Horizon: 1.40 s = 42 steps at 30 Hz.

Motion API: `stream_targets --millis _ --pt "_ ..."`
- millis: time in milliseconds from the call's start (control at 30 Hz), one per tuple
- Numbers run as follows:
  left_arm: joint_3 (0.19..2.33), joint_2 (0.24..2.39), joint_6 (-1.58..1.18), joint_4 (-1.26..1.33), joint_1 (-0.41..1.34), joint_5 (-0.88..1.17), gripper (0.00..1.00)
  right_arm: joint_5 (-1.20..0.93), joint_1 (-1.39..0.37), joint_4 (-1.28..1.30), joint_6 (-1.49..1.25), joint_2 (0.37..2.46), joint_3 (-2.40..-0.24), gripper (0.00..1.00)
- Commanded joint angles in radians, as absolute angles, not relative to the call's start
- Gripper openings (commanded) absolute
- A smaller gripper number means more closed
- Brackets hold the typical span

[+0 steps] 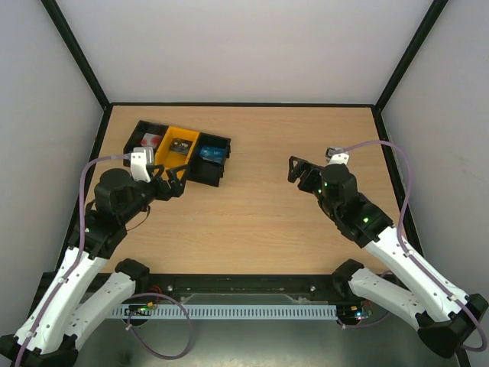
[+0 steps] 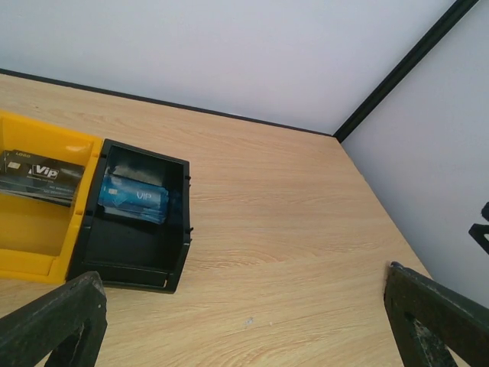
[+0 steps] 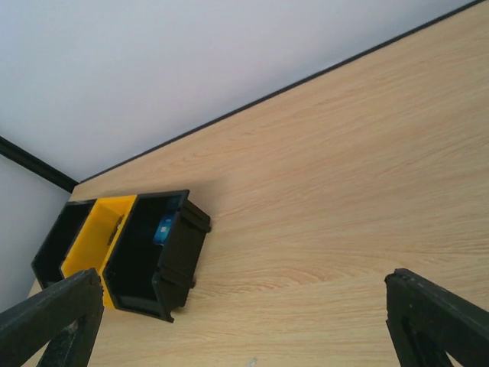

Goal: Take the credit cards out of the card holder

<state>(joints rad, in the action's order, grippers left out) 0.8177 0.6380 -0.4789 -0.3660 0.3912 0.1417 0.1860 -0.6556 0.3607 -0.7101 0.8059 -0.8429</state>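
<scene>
A bright blue credit card [image 2: 134, 199] lies inside the right-hand black bin [image 2: 177, 229]; it also shows in the top view [image 1: 210, 154] and the right wrist view [image 3: 164, 228]. A black card marked "Vip" [image 2: 42, 174] lies in the yellow bin [image 2: 23, 256]. No card holder shows in any view. My left gripper [image 1: 174, 182] is open and empty, just in front of the bins; its fingers [image 2: 57, 321] frame bare table. My right gripper [image 1: 299, 173] is open and empty over the table's right middle, well apart from the bins.
Three joined bins stand at the back left: a black bin with a red-and-white item [image 1: 147, 141], the yellow bin [image 1: 170, 155] and the black bin [image 1: 205, 174]. Black frame posts and white walls close in the table [image 1: 260, 206].
</scene>
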Motion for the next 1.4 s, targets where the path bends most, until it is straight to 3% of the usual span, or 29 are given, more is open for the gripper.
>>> stream_targets --millis 0,233,667,1167,1367 --pt "0.795 0.629 -0.466 -0.352 0.388 0.16 1.0 0.178 -0.658 0.338 -0.736 0.804 -0.812 0.98" --pt "0.76 0.637 -0.492 -0.341 0.388 0.149 1.0 0.179 -0.658 0.289 -0.734 0.828 -0.754 0.98" --pt "0.726 0.664 -0.448 -0.322 0.388 0.074 1.0 0.504 -0.632 0.466 -0.901 1.006 -0.721 0.98" --pt "0.67 0.66 -0.403 -0.339 0.388 0.044 1.0 0.422 -0.188 0.46 -0.97 1.054 -0.585 0.98" --pt "0.666 0.646 -0.397 -0.339 0.388 0.037 1.0 0.38 -0.036 0.305 -0.933 1.1 -0.519 0.98"
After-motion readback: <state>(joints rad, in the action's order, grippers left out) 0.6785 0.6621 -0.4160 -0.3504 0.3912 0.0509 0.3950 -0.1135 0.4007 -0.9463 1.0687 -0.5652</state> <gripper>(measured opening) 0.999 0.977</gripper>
